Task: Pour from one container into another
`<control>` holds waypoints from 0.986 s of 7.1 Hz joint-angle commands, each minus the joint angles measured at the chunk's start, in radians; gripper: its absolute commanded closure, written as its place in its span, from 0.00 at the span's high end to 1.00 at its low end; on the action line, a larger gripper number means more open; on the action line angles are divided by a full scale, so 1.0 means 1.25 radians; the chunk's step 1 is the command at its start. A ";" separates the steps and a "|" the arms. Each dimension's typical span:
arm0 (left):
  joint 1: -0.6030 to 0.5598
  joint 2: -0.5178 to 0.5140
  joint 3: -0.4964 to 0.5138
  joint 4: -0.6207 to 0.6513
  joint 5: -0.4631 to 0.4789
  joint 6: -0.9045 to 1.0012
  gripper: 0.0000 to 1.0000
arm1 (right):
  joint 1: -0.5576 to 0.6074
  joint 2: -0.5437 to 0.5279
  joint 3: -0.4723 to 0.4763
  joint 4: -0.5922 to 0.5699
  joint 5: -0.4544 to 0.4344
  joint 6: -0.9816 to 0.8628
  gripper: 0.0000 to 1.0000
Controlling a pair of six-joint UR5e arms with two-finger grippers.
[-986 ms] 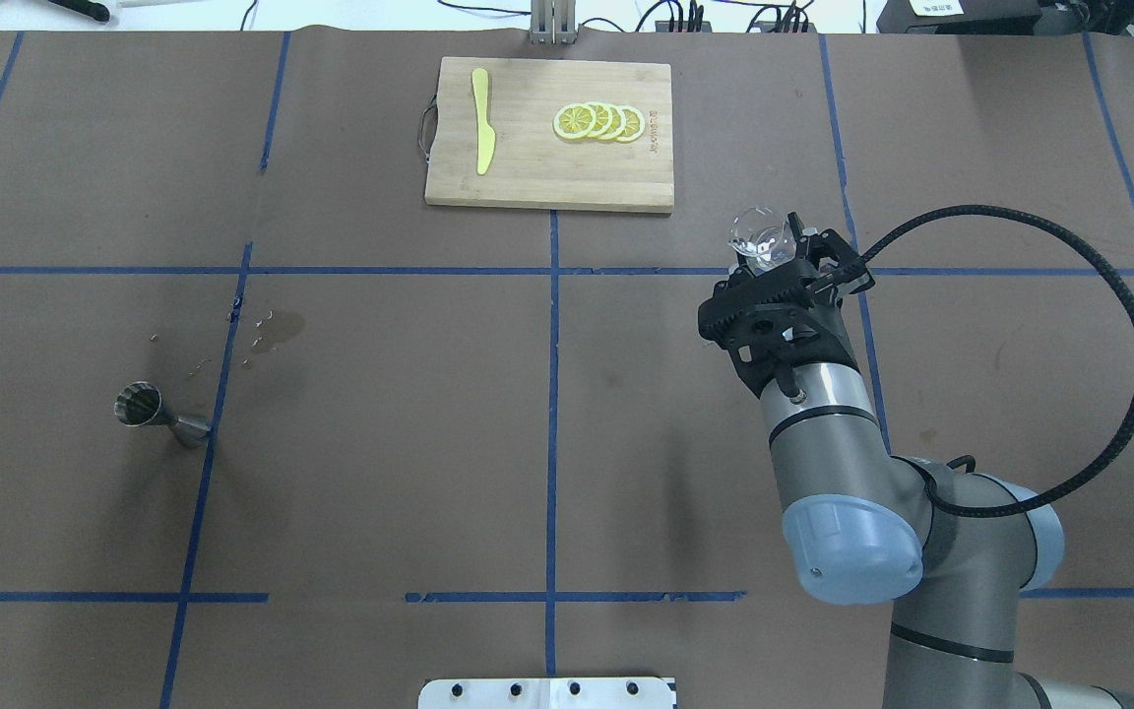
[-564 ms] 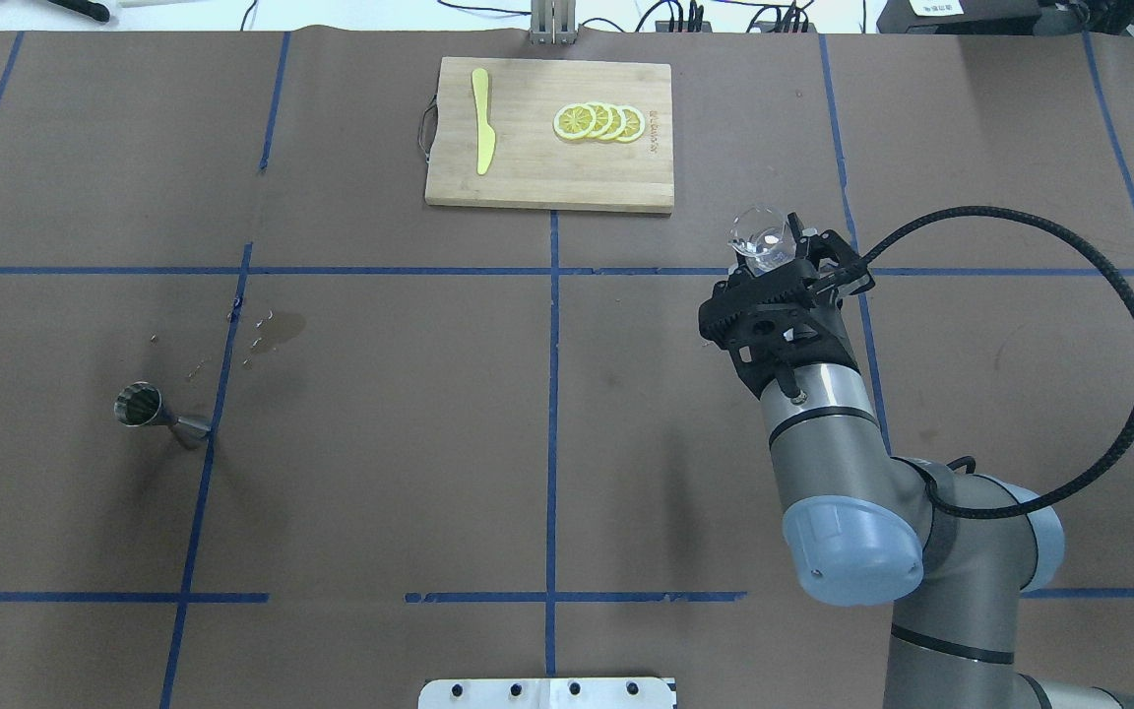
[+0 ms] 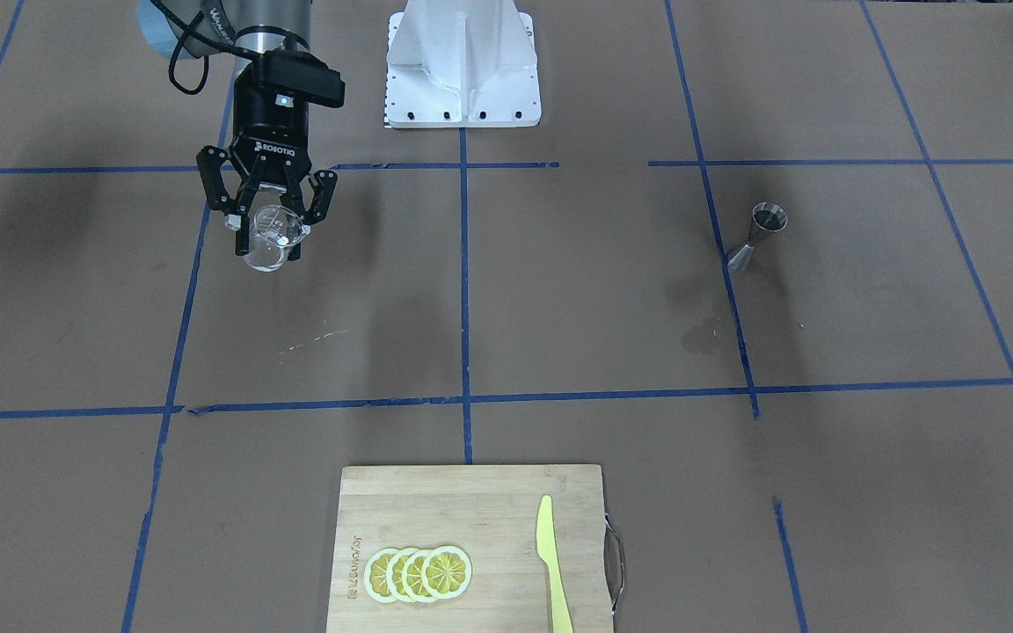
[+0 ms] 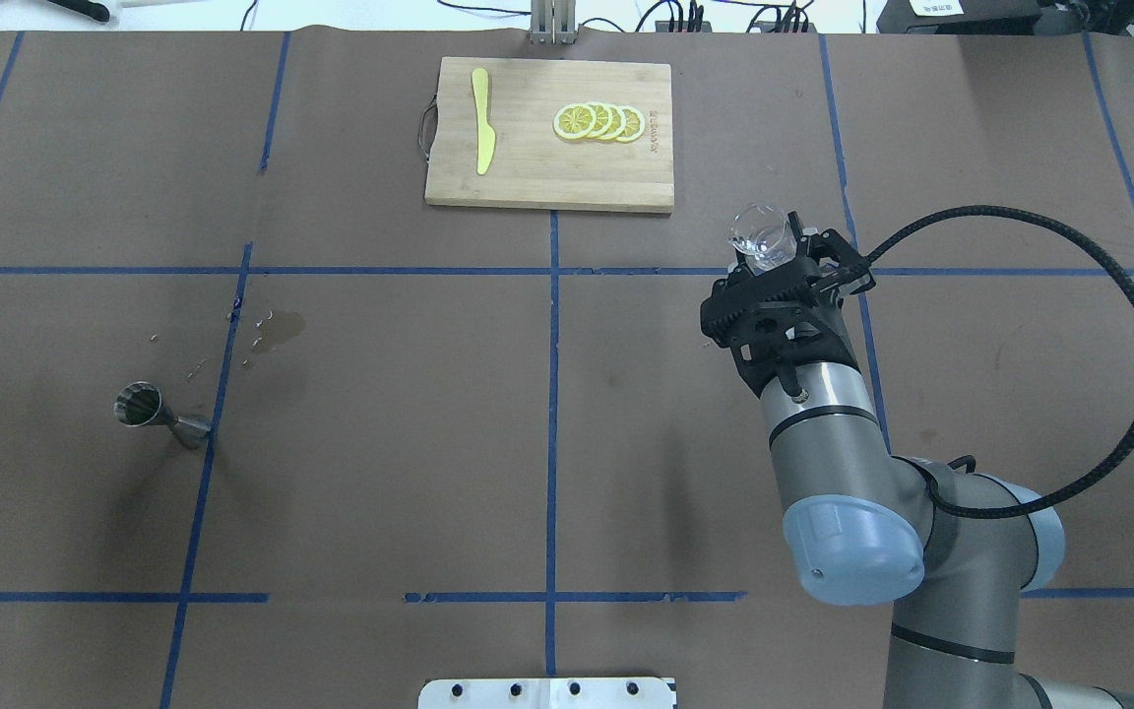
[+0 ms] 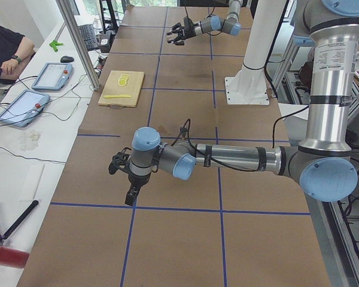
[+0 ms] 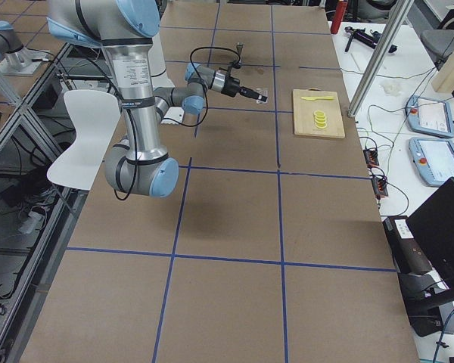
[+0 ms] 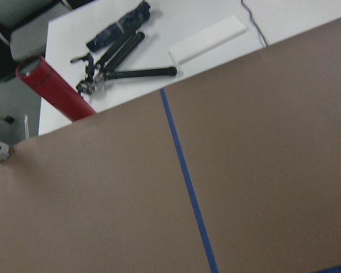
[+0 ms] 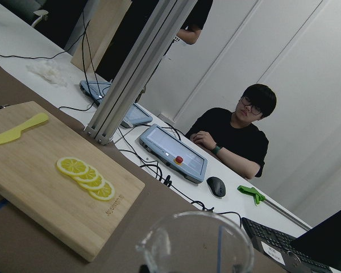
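Observation:
My right gripper (image 4: 772, 258) is shut on the small clear glass cup (image 4: 761, 234) and holds it upright above the table's right half. The front view shows the cup (image 3: 270, 238) between the black fingers of that gripper (image 3: 270, 230). In the right wrist view the cup's rim (image 8: 196, 242) fills the bottom edge. The steel hourglass jigger (image 4: 159, 415) stands upright far off on the left half, beside a blue tape line, and appears again in the front view as the jigger (image 3: 758, 234). My left gripper (image 5: 127, 182) shows in the left side view, open and empty.
A wooden cutting board (image 4: 547, 177) lies at the far middle, carrying lemon slices (image 4: 598, 122) and a yellow knife (image 4: 481, 120). A wet stain (image 4: 282, 326) marks the paper near the jigger. An operator (image 8: 236, 133) sits beyond the table's far edge.
The right gripper and the cup have shifted only a trace. The jigger and the board stayed in place.

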 commanded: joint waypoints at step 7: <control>-0.092 0.045 0.003 0.076 -0.124 0.257 1.00 | -0.005 -0.223 -0.128 0.522 0.007 0.089 0.00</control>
